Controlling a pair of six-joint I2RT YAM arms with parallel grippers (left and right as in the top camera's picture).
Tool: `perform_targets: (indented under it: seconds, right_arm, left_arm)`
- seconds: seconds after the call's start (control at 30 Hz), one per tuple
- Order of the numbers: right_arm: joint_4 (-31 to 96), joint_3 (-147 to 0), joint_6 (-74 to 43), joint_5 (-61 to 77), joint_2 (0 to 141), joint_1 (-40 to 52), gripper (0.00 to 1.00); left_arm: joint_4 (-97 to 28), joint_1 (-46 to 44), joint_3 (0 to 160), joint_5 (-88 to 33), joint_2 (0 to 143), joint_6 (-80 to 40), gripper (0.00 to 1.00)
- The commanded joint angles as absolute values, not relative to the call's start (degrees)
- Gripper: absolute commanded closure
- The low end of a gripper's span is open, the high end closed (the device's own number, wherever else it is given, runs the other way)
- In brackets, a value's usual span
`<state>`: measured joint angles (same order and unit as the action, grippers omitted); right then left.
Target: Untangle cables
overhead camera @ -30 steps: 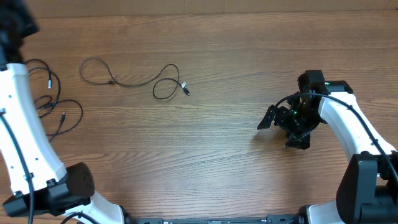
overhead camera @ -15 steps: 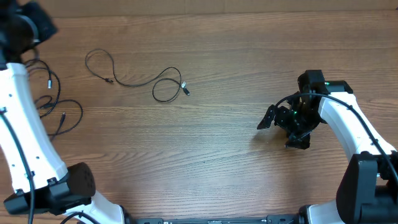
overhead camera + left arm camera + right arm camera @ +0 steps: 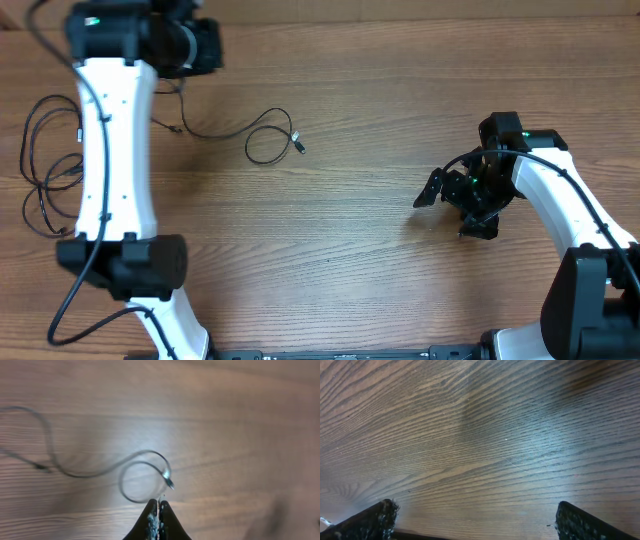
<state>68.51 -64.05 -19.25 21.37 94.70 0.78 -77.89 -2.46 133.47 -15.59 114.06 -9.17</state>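
While my left pincer (image 3: 157, 506) hangs over the table (image 3: 380, 100) with its fingers closed tip to tip, I see nothing between them, though that view is blurred. One cord (image 3: 145, 451) lies loose just ahead, its plug (image 3: 168, 480) beside its small loop. The bundle (image 3: 45, 160) lies at the far left, partly hidden by my arm. My right pincer (image 3: 476, 515) rests wide open and empty. The risk, as I judge it: coming down shut, I would only shove the cord and tighten its loop, and grabbing the bundle half-blind could pull knots tighter.
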Motion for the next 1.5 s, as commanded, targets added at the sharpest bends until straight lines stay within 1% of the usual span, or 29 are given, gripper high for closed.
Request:
perform_targets:
  seconds: [0.0, 0.17, 0.27, 0.33, 0.37, 0.4, 0.43, 0.5, 0.53, 0.57, 0.6, 0.77, 0.9, 1.13, 1.37, 1.47]
  right_arm:
    - [68.2, -64.1, -18.7, 21.0, 94.6, 0.6, 0.00]
    - [68.2, -64.1, -18.7, 21.0, 94.6, 0.6, 0.00]
    - [68.2, -64.1, -18.5, 21.0, 94.6, 0.6, 0.00]
    - [68.2, -64.1, -18.5, 21.0, 94.6, 0.6, 0.00]
    - [68.2, -64.1, -18.5, 21.0, 94.6, 0.6, 0.00]
    - [68.2, -64.1, -18.5, 21.0, 94.6, 0.6, 0.00]
    - [68.1, -64.1, -18.6, 21.0, 94.6, 0.6, 0.00]
    - [68.1, -64.1, -18.6, 21.0, 94.6, 0.6, 0.00]
    - [68.1, -64.1, -18.6, 21.0, 94.6, 0.6, 0.00]
    - [68.1, -64.1, -18.6, 21.0, 94.6, 0.6, 0.00]
    - [68.1, -64.1, -18.6, 21.0, 94.6, 0.6, 0.00]
    - [68.1, -64.1, -18.6, 21.0, 94.6, 0.6, 0.00]
    - [68.1, -64.1, -18.6, 21.0, 94.6, 0.6, 0.00]
    - [68.0, -64.1, -18.6, 21.0, 94.6, 0.6, 0.00]
    - [68.0, -64.1, -18.6, 21.0, 94.6, 0.6, 0.00]
    - [68.1, -64.1, -18.5, 21.0, 94.6, 0.6, 0.00]
  left_arm:
    - [-78.8, -4.9, 133.2, -19.5, 115.6, -7.5, 0.96]
    - [-79.8, -6.6, 133.2, -25.6, 116.6, -7.6, 0.96]
    - [-79.3, -7.0, 133.2, -25.0, 116.6, -8.4, 0.96]
    - [-78.8, -7.4, 133.2, -22.4, 116.7, -11.2, 0.96]
    - [-78.8, -7.6, 133.2, -21.0, 116.7, -11.9, 0.92]
    - [-78.7, -7.9, 133.2, -19.1, 116.9, -12.6, 0.77]
    - [-78.7, -8.5, 133.2, -16.0, 117.3, -13.6, 0.56]
    - [-78.5, -9.2, 133.2, -13.9, 117.9, -14.0, 0.51]
    - [-78.3, -9.5, 133.2, -13.1, 118.3, -14.0, 0.45]
    - [-78.2, -10.0, 133.2, -12.5, 118.8, -14.0, 0.43]
    - [-78.0, -10.3, 133.2, -11.5, 119.6, -14.0, 0.42]
    - [-77.3, -11.9, 133.2, -8.5, 124.5, -15.0, 0.43]
    - [-76.1, -12.8, 133.2, -8.5, 129.6, -15.5, 0.40]
    - [-73.8, -14.1, 133.2, -8.8, 137.7, -17.0, 0.38]
    - [-72.5, -15.3, 133.2, -8.8, 143.4, -17.0, 0.39]
    - [-72.0, -15.4, 133.2, -8.8, 144.6, -17.0, 0.45]
